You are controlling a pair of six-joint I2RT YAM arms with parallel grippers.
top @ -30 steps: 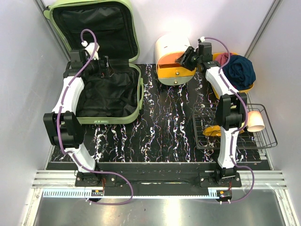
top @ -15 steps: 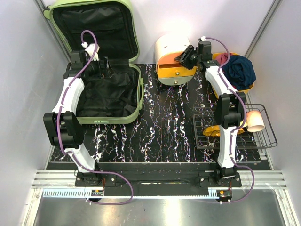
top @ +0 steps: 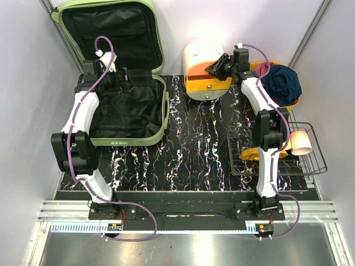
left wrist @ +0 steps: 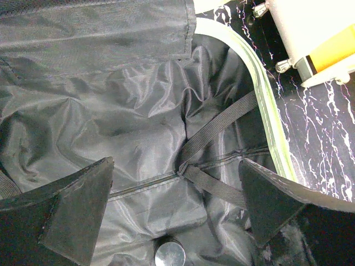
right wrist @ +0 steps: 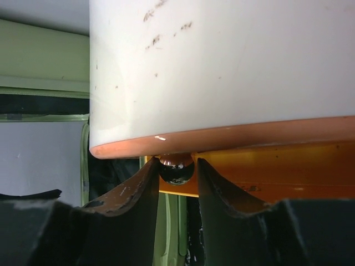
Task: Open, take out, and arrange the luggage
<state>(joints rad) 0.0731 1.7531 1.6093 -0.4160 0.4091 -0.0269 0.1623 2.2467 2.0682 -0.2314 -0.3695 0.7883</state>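
Your left hand (left wrist: 175, 183) hangs wide over open luggage (left wrist: 272, 116) to reach inside; right hand (right wrist: 177, 178) narrow around drawer knob (right wrist: 176, 166), grip unclear.

A robotics lab test booth, not a home. A black tabletop with white marble veining (top: 194, 149) fills a small cell closed in by plain pale panel walls (top: 28, 111). A ribbed aluminium rail (top: 183, 210) runs along the tabletop's near edge. Two white-and-black robot arms are bolted there, the left arm (top: 83, 116) and the right arm (top: 266, 144), each trailing a purple cable (top: 105, 41). Staged props sit on the tabletop: a pale green hard-shell suitcase (top: 158, 44) at its far left corner and a black wire basket (top: 313, 160) at its right edge.
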